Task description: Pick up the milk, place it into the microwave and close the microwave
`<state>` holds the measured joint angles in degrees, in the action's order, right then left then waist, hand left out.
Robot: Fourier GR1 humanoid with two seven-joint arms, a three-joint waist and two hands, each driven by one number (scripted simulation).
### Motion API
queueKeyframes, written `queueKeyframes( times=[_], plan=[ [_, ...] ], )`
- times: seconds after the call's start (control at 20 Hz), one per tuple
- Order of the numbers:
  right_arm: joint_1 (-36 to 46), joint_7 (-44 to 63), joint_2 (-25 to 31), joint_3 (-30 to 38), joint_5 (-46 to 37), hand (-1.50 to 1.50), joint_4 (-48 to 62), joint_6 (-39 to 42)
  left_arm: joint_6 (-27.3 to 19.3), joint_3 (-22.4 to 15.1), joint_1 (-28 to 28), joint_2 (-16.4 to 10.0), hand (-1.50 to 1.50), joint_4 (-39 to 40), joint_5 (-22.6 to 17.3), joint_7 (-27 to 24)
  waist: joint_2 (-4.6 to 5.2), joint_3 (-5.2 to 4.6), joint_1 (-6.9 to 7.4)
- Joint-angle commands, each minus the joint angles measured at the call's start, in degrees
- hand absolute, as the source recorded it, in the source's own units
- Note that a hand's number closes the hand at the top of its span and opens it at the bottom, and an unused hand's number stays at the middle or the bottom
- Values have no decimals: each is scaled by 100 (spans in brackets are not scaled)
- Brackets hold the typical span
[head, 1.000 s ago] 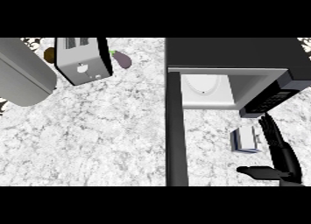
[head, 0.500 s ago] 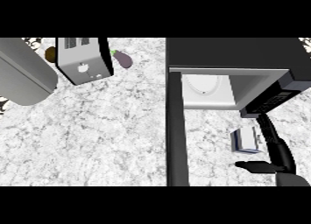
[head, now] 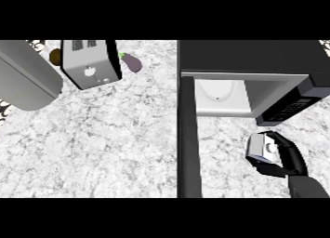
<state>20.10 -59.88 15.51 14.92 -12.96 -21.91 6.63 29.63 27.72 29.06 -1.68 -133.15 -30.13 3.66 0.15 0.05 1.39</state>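
Risen from below, the black right hand now curls round the boxy grey milk carton

Right forearm: enters at the lower edge of the head view, far right, and runs upward with a slight lean to the left. Right hand: black, at the forearm's upper end, palm turned toward the view's left. Its fingers are curled over the upper end of the milk, and the thumb is hooked round the lower end. The milk is enclosed between them.
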Motion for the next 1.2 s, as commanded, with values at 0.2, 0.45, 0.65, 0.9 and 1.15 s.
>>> queueKeyframes(
  times=[0.2,0.45,0.65,0.9,1.15],
  plan=[
    [170,-798,-277,234,210,150,-37,-380,-139,-26,-153,9,-150,-168,-51,154,4,6,-65],
    [-64,-744,-79,554,493,150,-148,-468,49,161,253,142,-150,-449,-256,82,-14,2,-53],
    [-455,-808,-312,181,409,150,-742,-51,-51,-64,111,161,-150,-272,-107,21,-31,-6,-124],
    [-581,-343,-699,-157,578,150,-1564,413,-157,198,-64,-53,-150,-120,-244,133,-46,-10,-172],
    [-1164,737,-1079,-639,553,150,-3416,-74,-86,446,153,-56,-150,-135,-374,120,-62,-17,-186]
  ],
)
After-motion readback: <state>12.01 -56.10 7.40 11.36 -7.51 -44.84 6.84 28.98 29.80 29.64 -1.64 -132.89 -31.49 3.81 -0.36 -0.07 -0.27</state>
